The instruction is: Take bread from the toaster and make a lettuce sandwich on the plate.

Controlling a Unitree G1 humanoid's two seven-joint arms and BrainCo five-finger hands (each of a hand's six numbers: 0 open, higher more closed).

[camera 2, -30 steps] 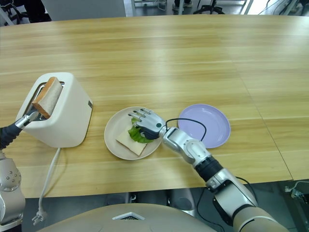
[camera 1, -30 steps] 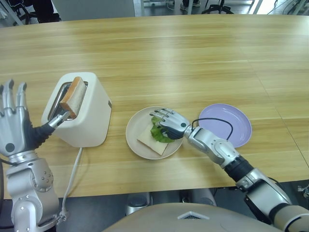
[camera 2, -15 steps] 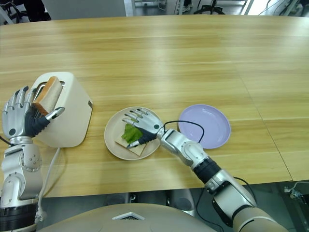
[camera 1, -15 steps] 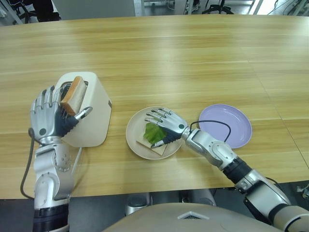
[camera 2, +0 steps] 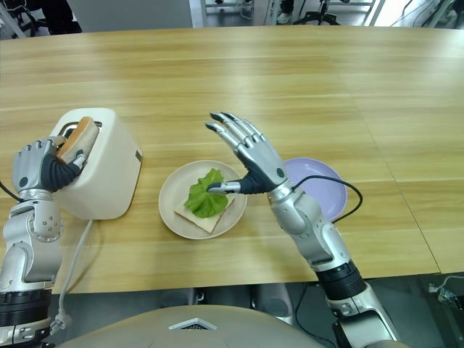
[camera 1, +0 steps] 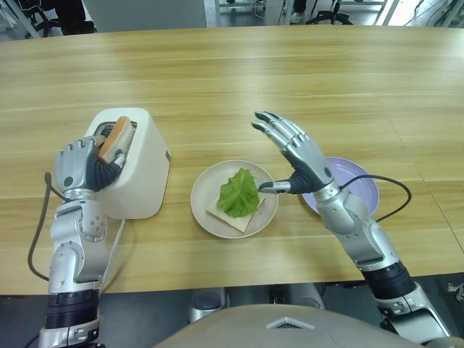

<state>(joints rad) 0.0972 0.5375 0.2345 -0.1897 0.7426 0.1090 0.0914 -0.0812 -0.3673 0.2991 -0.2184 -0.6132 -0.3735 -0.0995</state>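
A white toaster [camera 1: 141,168] stands at the left with a slice of bread [camera 1: 116,138] sticking out of its slot. My left hand [camera 1: 81,164] is at the toaster's top, fingers curled round that slice. On the beige plate [camera 1: 264,216] lies another slice of bread [camera 1: 239,220] with a green lettuce leaf [camera 1: 238,193] on top. My right hand [camera 1: 299,155] is raised above the plate's right edge, open and holding nothing.
An empty purple plate [camera 1: 359,190] sits right of the beige one, partly behind my right forearm. The toaster's white cord [camera 1: 109,264] runs to the table's near edge. A black cable [camera 1: 388,194] loops off my right wrist. Bare wooden table [camera 1: 232,80] stretches behind.
My right hand let go of the lettuce and lifted up and right off the plate. My left hand closed in on the toaster and curled round the bread.
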